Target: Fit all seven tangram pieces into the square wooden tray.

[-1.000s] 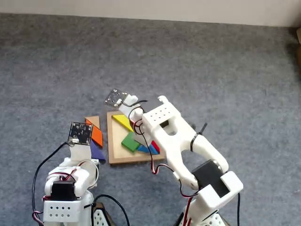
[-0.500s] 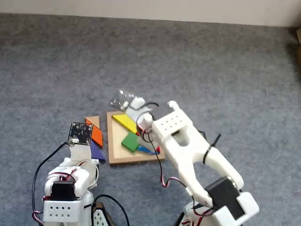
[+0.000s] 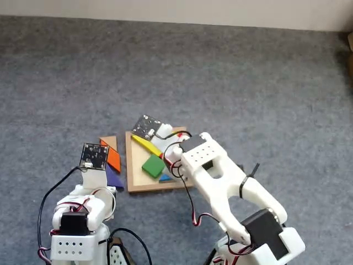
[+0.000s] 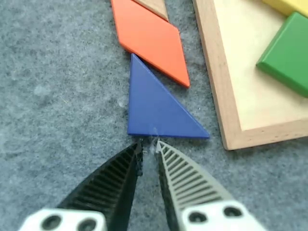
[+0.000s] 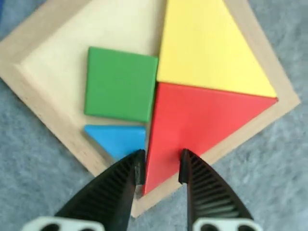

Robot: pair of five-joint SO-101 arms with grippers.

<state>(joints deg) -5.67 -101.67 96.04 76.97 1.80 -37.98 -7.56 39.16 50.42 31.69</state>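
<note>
Jaws of right gripper (image 5: pixel 161 161), slightly parted, straddle a corner of the red triangle (image 5: pixel 202 120); left gripper (image 4: pixel 148 144), slightly open, tips just before the dark-blue triangle (image 4: pixel 154 108).

Work surface was a grey, fuzzy carpet-like mat (image 3: pixel 259 83) with a mottled nap, the same close up in both wrist views. Along the mat's far edge ran a pale cream strip (image 3: pixel 176 10), wall or skirting, couldn't tell which. At the mat's right edge, near the far corner, sat a sliver of something brown (image 3: pixel 351 55), cut off. Light was soft and even, shadows faint.
</note>
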